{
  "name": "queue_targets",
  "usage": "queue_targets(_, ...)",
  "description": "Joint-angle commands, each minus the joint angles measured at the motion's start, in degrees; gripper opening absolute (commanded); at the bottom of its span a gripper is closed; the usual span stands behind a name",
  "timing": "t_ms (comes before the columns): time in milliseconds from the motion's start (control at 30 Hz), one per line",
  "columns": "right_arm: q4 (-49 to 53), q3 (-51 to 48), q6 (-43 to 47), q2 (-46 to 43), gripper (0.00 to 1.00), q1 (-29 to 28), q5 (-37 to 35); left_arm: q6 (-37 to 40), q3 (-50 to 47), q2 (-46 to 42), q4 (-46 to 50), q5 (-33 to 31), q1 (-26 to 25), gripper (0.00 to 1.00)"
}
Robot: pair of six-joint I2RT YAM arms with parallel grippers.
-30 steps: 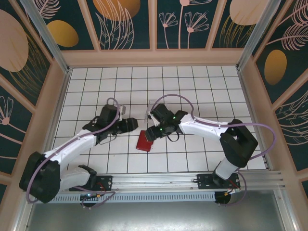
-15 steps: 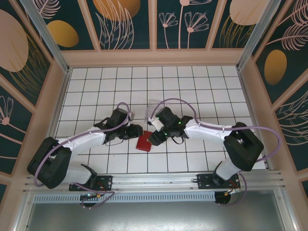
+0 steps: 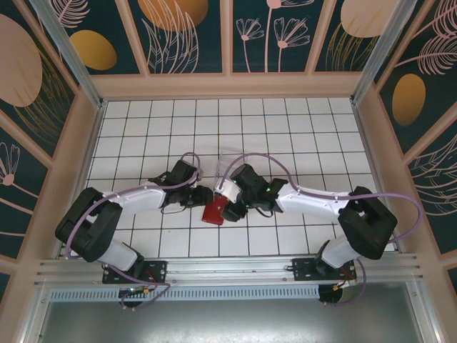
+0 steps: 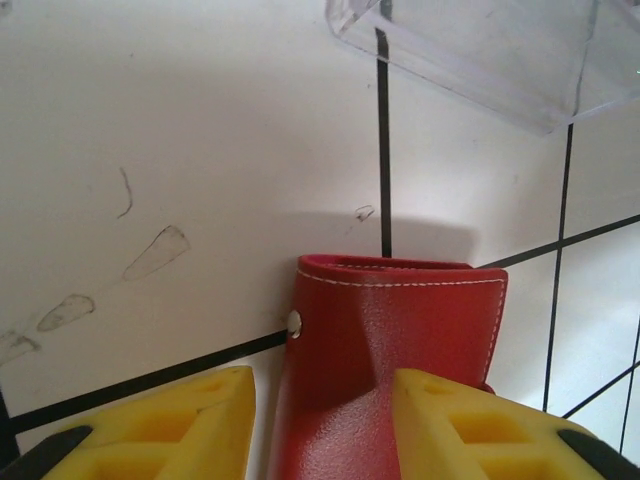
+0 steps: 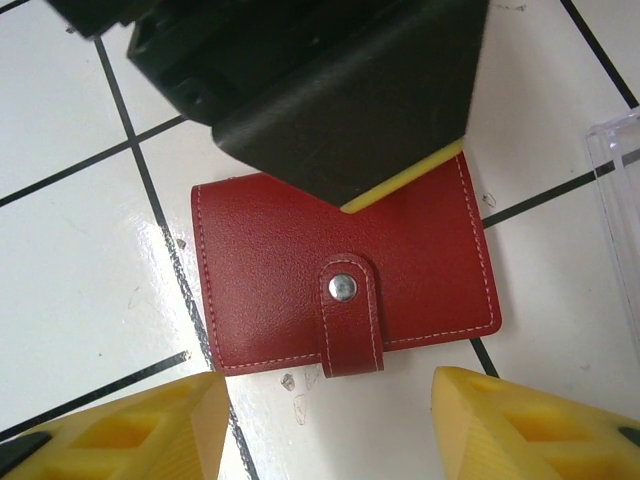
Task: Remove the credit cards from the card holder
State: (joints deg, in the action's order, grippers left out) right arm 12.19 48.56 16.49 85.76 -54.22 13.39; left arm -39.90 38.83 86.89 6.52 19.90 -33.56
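1. Both arms have drawn in on the red card holder, which lies flat mid-table with its tab snapped.
2. Left gripper has narrowed and straddles the holder's edge without clamping; right gripper hovers half-open, empty.
3. Unsnapping likely comes next.

Top camera: fixed, high above and behind the arm bases, looking down on the whole tiled bench from far off.
Left wrist camera: very close and low, looking forward along the bench between the left jaws, at the wallet with the clear box beyond.
Right wrist camera: close, looking nearly straight down between the right jaws onto the wallet's face.
All three views share the wallet; both wrist views catch part of the box.
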Motion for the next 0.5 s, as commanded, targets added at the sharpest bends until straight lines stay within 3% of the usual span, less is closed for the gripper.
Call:
queue_targets(0, -1.2, -0.7, 2.4, 0.3, 0.55, -0.6, -1.2, 2.4, 1.7, 0.9, 0.9, 0.4, -0.2, 0.41)
queue_targets(267, -3.7, -0.3, 5.9, 2.7, 0.51, -0.9, -3.0, 4.0, 2.5, 2.5, 1.0, 1.3, -0.2, 0.44)
queue_targets(467, -4.4, 0.9, 8.8, 5.8, 0.51, -1.5, -3.3, 4.9, 2.1, 4.5, 2.9, -0.7, -0.1, 0.38)
